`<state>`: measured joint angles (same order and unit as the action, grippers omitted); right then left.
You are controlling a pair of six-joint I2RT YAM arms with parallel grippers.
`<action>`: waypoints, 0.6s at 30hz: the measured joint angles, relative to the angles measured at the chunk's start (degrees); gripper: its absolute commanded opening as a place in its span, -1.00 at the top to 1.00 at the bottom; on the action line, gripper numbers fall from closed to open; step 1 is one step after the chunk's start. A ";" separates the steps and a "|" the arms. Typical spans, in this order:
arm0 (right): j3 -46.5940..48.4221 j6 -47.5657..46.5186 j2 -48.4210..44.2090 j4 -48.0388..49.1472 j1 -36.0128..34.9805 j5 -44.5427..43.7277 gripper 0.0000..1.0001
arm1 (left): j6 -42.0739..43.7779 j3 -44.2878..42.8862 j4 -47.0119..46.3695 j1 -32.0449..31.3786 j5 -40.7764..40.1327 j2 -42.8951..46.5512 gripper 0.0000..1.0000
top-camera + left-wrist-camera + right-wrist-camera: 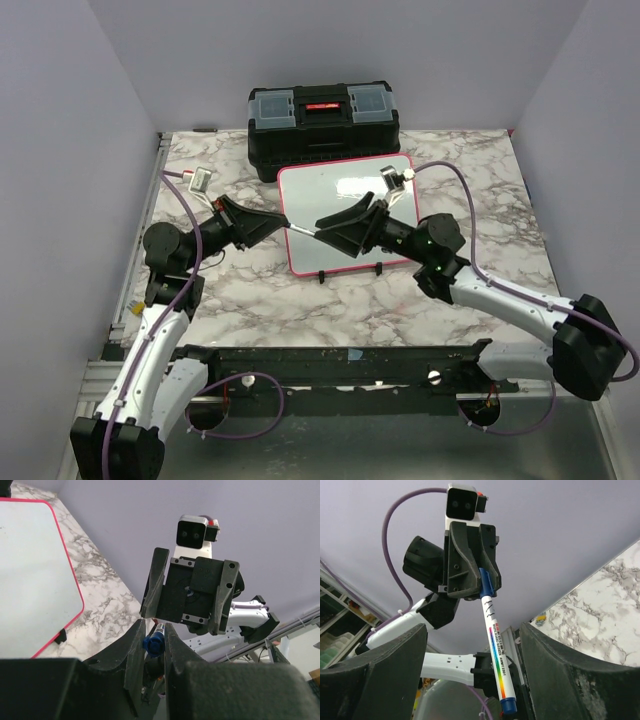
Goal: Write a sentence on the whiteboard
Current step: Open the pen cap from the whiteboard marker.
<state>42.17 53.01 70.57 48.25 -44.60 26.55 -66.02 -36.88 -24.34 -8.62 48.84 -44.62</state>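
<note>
The whiteboard (345, 192), white with a pink-red frame, leans at mid-table; its corner shows in the left wrist view (30, 580). No sentence shows on its visible face. My left gripper (281, 228) (154, 626) is shut on the blue cap end of a white marker (303, 231) (154, 643). The marker's body (496, 650) points toward my right gripper (326, 228) (472, 628). That gripper is open, with its fingers (395, 670) on either side of the barrel and gaps on both sides. The two grippers face each other, tip to tip, just in front of the board's lower left part.
A black toolbox (322, 125) with a red handle stands behind the whiteboard at the back. The marble tabletop (440, 300) stretches around the board. Pale lavender-grey walls close in the left, back and right sides. A black rail (330, 360) runs along the near edge between the arm bases.
</note>
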 measured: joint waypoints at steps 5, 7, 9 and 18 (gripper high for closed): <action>0.79 1.66 2.62 3.08 0.04 0.85 -0.24 | -2.99 1.95 -4.87 0.00 -2.40 -0.11 1.00; 0.85 2.27 3.43 3.52 0.07 1.20 -0.19 | -4.00 2.40 -6.58 -0.02 -3.23 -0.46 1.00; 0.92 2.56 4.04 4.07 0.07 1.42 -0.15 | -4.92 2.71 -8.07 -0.02 -4.15 -0.85 1.00; 3.63 3.15 6.67 5.49 0.11 1.88 0.17 | -7.28 4.02 -13.86 -1.70 -7.10 -3.08 1.00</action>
<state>45.80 56.16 77.23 53.74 -44.49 28.42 -73.30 -32.86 -38.20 -10.33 41.74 -47.70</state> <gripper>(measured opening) 0.468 0.185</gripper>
